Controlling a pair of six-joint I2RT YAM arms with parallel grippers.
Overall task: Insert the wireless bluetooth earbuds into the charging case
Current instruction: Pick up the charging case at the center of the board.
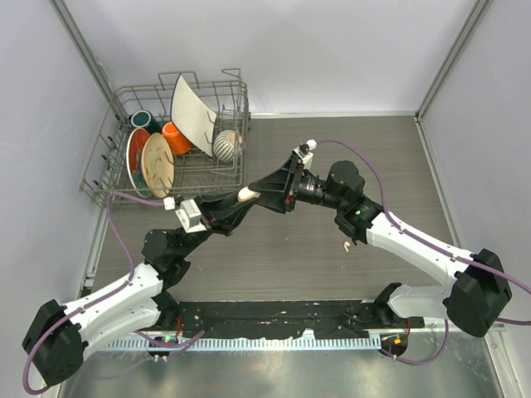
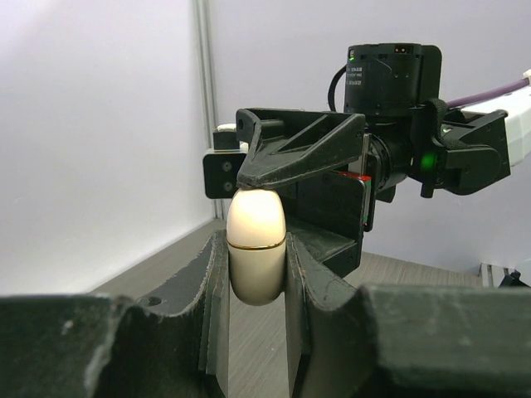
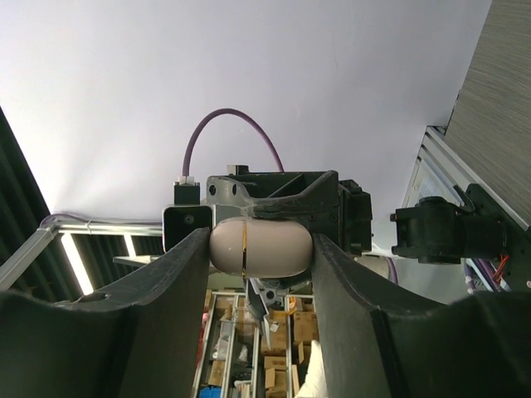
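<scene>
The cream-white charging case with a gold seam is shut and held in the air over the table's middle by both grippers. My left gripper is shut on its lower half. My right gripper clamps it end to end, with one finger over its top. One cream-white earbud lies on the table under the right forearm. The other earbuds, black ones included, do not show.
A wire dish rack with plates, bowls and cups stands at the back left. White walls enclose the table on three sides. A black strip runs along the near edge between the arm bases.
</scene>
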